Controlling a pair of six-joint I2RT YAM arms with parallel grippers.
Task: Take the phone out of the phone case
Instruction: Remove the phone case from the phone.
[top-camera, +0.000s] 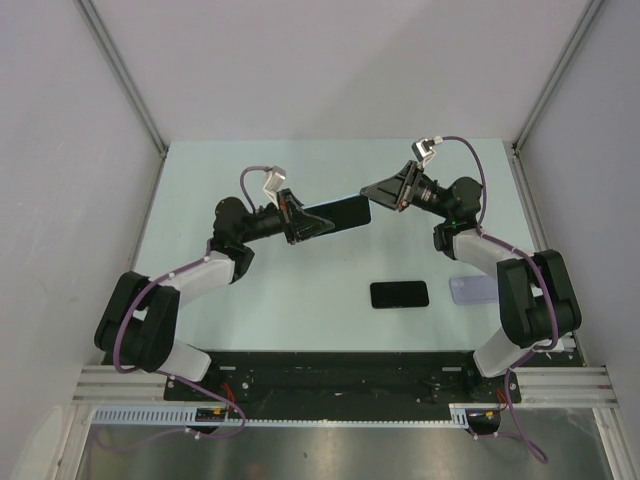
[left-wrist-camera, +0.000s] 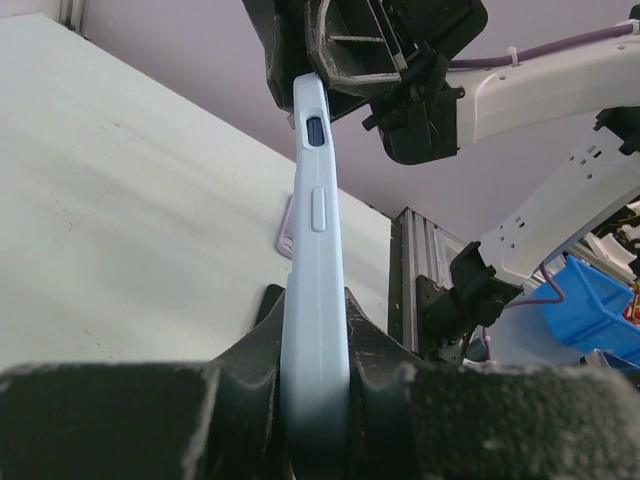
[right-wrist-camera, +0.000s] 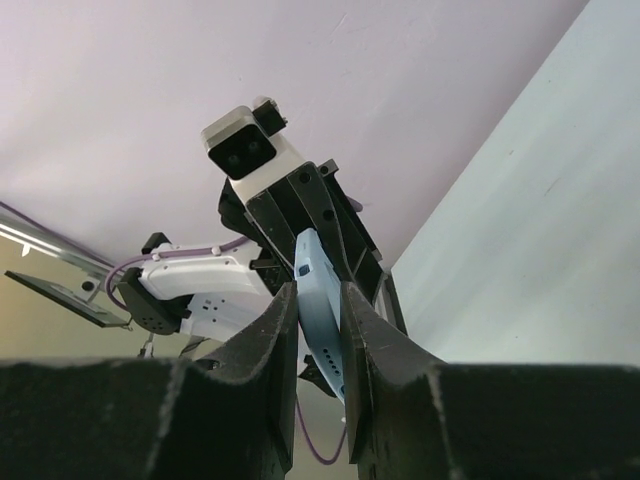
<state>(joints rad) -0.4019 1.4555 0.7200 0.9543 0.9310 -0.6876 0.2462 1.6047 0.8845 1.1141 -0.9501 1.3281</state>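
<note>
- From the top view, the left claw (top-camera: 303, 224) and the right claw (top-camera: 370, 191) meet in the air over the middle of the table (top-camera: 200, 200). They hold one blue phone case (top-camera: 335, 214) between them, and the dark phone (top-camera: 340, 212) sits inside it.
- The top view and the left wrist view show a second black phone (top-camera: 400, 294) lying flat on the table. It is nearer the arm bases, with a pale purple case (top-camera: 470, 290) just beside it.
- The left wrist view shows the thin side of the blue phone case (left-wrist-camera: 315, 260) with its buttons. The left claw (left-wrist-camera: 315, 335) pinches the near end and the right claw (left-wrist-camera: 312, 92) pinches the far end.
- The right wrist view shows the right claw (right-wrist-camera: 320, 310) pressed on both sides of the blue phone case (right-wrist-camera: 318, 290). The left claw (right-wrist-camera: 305, 225) is behind it.
- The long side of the case runs from left to right across the table. The right end is a bit farther back. The dark front faces up toward the top camera.
- The case touches nothing but the two claws. The side walls are well apart from it, and there is bare table on the left side.
</note>
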